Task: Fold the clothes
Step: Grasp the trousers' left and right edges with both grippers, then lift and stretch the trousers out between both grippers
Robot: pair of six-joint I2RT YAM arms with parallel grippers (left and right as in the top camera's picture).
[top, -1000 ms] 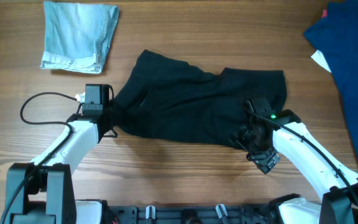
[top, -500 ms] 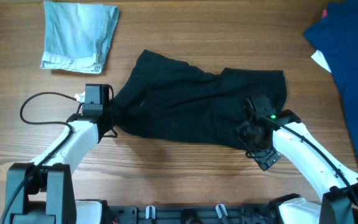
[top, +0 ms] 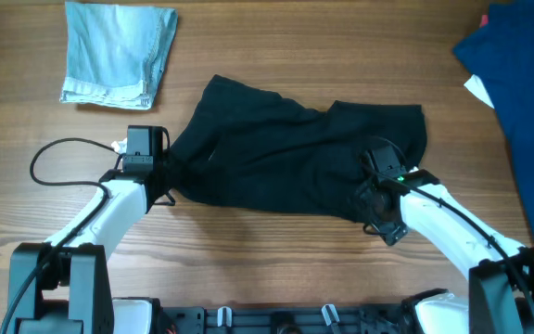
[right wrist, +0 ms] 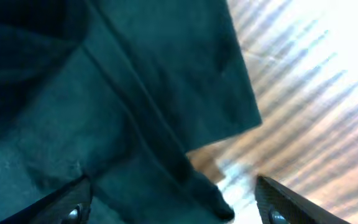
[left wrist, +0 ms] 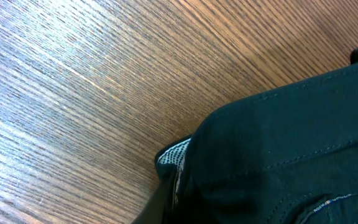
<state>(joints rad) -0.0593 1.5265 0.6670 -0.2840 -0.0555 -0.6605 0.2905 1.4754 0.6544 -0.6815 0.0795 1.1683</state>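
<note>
The wooden bench carries everything, and the biggest thing on it is the black garment, spread rumpled across the middle with its long side running left to right. It lies open and unfolded, so by my reading the job on this piece is only at its start: the corners are being taken up before the first fold.

At the far right edge a dark blue cloth hangs into view, well apart from the black one. At the top left sits a pale denim piece, already folded into a neat rectangle.

The left claw is at the black garment's left end, where the cloth gathers into creases toward it. Its wrist view shows fabric lying right against a mesh pad, so it appears to be pinching that corner.

The right claw sits over the lower right part of the garment. Its fingertips are spread wide, with a hem and a loose flap of cloth between them and nothing gripped.

The next move probably calls for the right claw to settle on that edge and close, catching one layer cleanly, so both ends can lift together.

The left arm's own black cable loops out beside it, and a small white scrap peeks out by the blue cloth. Neither lies in the fold's path.
</note>
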